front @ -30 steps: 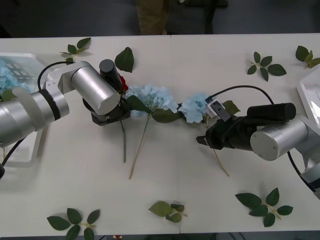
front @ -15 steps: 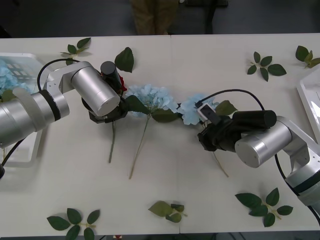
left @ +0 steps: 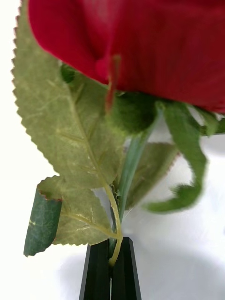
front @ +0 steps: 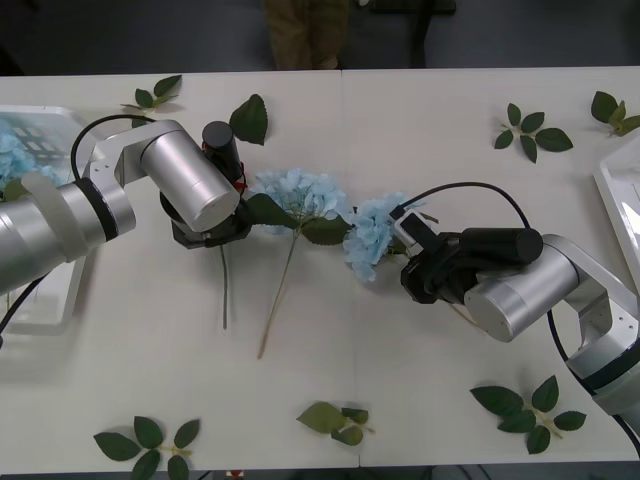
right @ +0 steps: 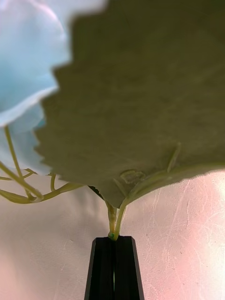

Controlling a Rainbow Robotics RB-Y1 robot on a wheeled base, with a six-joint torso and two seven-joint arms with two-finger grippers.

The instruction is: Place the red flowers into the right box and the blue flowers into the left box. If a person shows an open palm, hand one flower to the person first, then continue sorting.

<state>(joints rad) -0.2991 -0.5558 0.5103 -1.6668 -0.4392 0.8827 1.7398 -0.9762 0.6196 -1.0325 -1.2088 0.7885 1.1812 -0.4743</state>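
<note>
My left gripper (left: 111, 243) is shut on the green stem of a red flower (left: 150, 42), just under its deep-red head. In the front view the left gripper (front: 222, 238) is over the table's left-middle. The rose head is mostly hidden by the wrist and its stem (front: 224, 290) hangs below. My right gripper (right: 114, 240) is shut on the stem of a blue flower (right: 28, 56), beneath a large leaf (right: 140, 103). That blue flower (front: 365, 240) sits just left of the right gripper (front: 408, 272). A second blue flower (front: 300, 195) lies between the arms. The left box (front: 45, 118) holds blue flowers (front: 12, 150). The right box (front: 620, 200) is at the right edge.
Loose green leaf sprigs lie around the table: at the back left (front: 152, 97), the back right (front: 530, 135), the front left (front: 148, 440), the front middle (front: 335, 420) and the front right (front: 530, 405). A single leaf (front: 250, 118) lies behind the left arm.
The right gripper has shut on the stem of its blue flower, whose head swung down-left. The red flower's stem in the left gripper has swung from slanted to straight.
</note>
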